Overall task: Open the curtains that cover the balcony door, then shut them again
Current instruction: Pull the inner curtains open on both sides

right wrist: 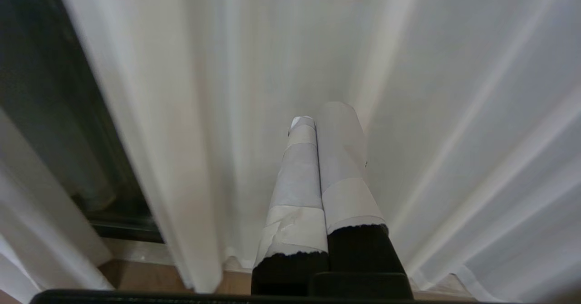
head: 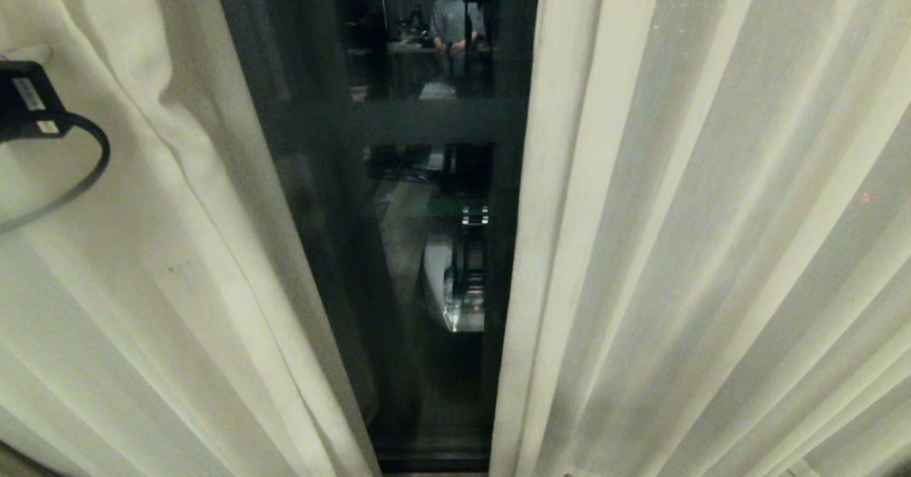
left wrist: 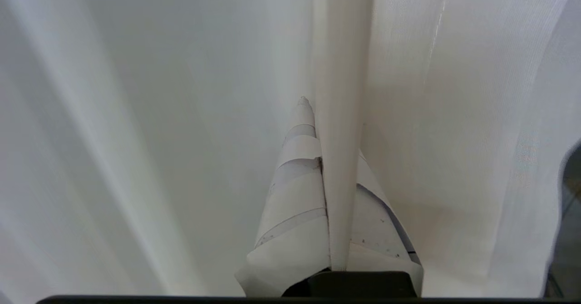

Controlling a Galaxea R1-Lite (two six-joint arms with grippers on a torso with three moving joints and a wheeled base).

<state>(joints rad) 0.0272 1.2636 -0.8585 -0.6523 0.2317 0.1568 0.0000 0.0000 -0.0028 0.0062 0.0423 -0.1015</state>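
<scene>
Two cream curtains (head: pixel 712 213) hang before the balcony door (head: pixel 420 121), parted by a narrow gap through which the dark frame and glass are seen. A person is seen in the glass, near its top, reflected or beyond it.

At the left, the left panel (head: pixel 164 263) is pulled slightly aside, and a dark labelled box with a looped cable shows against it at the left edge. In the left wrist view, the left gripper (left wrist: pixel 333 168) is clenched on one vertical pleat (left wrist: pixel 340 90) of that panel, the fold pinched between its taped fingers (left wrist: pixel 295 181).

At the right, the right panel hangs untouched. In the right wrist view, the right gripper (right wrist: pixel 324 127) is pressed shut on nothing, near that panel above the wooden floor (right wrist: pixel 136 277).

Judged from this, the left panel is in hand, though which way cannot be told. The pinch is best kept firm and the pull level along the rail, slowly, so the fabric slides rather than slipping free or being dragged down.
</scene>
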